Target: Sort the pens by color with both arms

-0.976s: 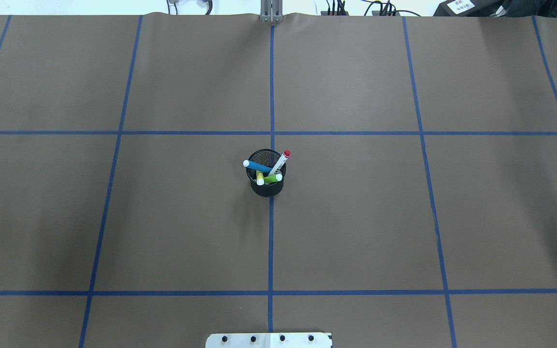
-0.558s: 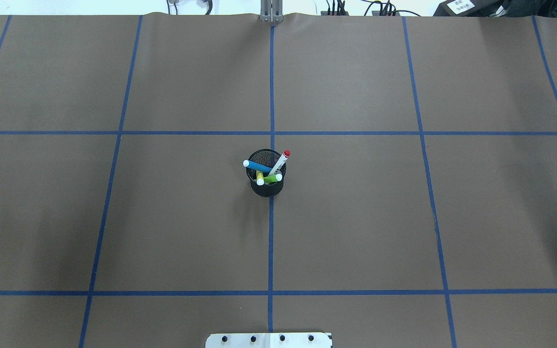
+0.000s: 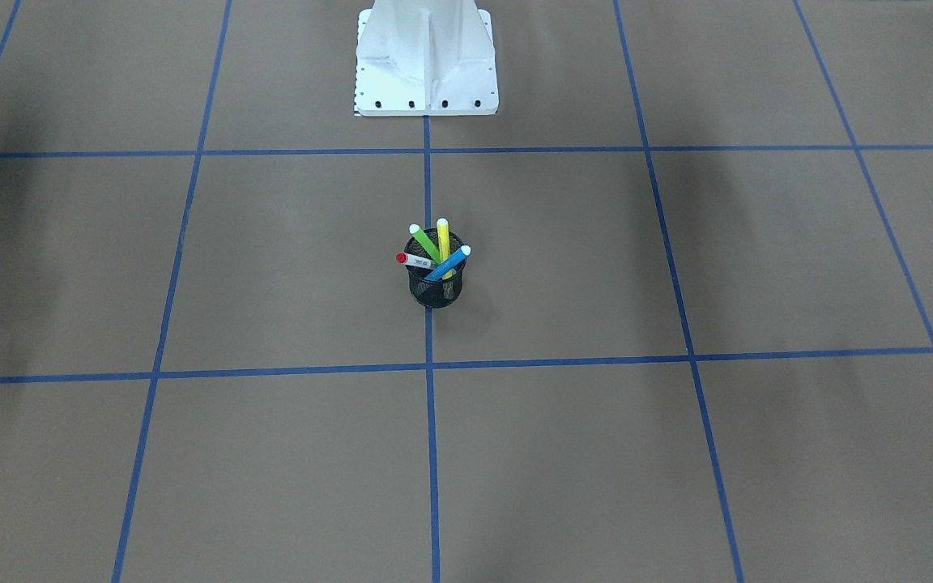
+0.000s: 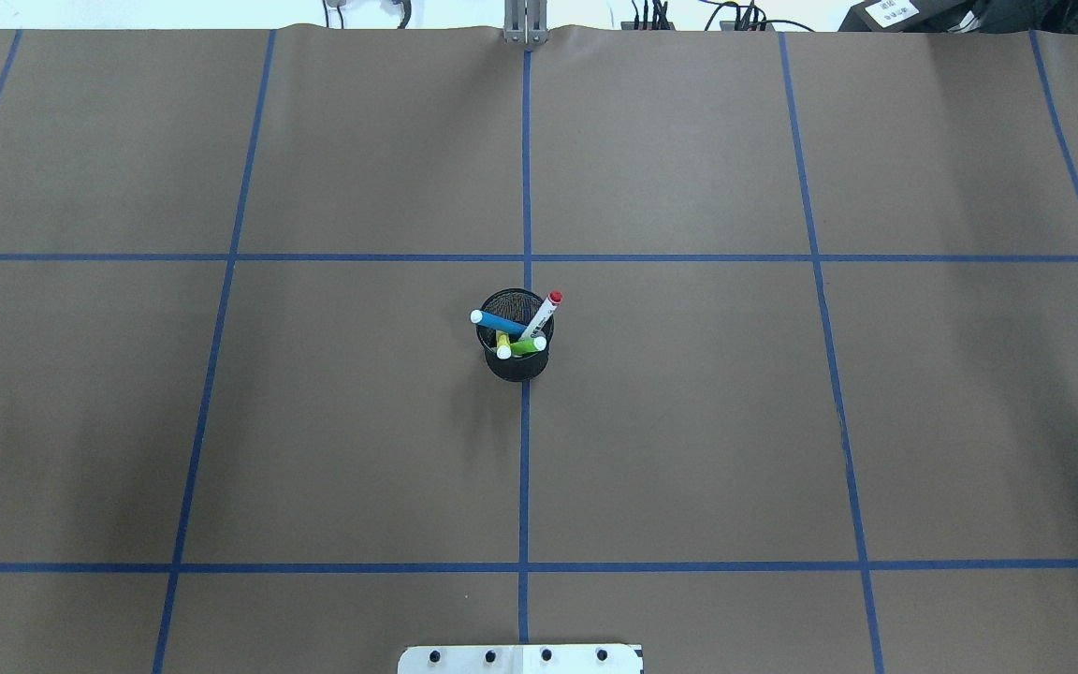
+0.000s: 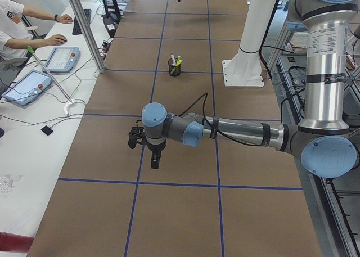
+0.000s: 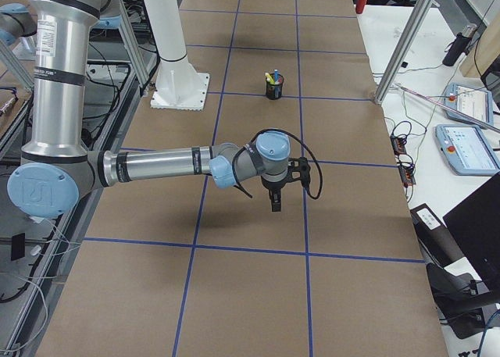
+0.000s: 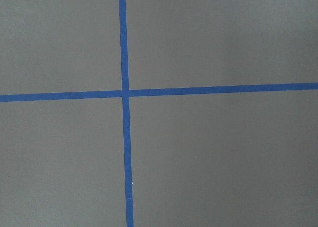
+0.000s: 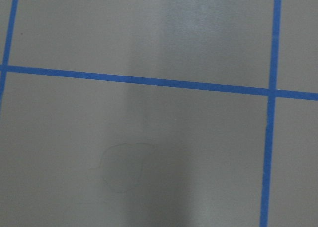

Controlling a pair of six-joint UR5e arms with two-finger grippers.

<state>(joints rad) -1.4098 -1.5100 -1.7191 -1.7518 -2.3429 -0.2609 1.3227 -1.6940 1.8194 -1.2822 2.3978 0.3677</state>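
Note:
Four pens stand together in a black wire-mesh cup (image 4: 516,367) at the table's middle: a blue one (image 4: 499,323), a green one (image 4: 530,345), a yellow one (image 4: 503,347) and a white one with a red end (image 4: 542,315). The cup also shows in the front view (image 3: 432,293). My left gripper (image 5: 154,162) hangs fingers down over the table's left end, far from the cup. My right gripper (image 6: 275,205) hangs fingers down over the right end, also far away. I cannot tell whether either is open or shut. Both wrist views show only brown paper and blue tape.
The table is covered in brown paper with a blue tape grid (image 4: 525,468). The white pedestal base (image 3: 426,69) stands at the robot's side. An operator's desk with tablets (image 5: 59,59) and metal frame posts (image 6: 406,44) line the far edge.
A small black part of the right arm has come into the overhead view at its right edge. The cup and pens have not moved.

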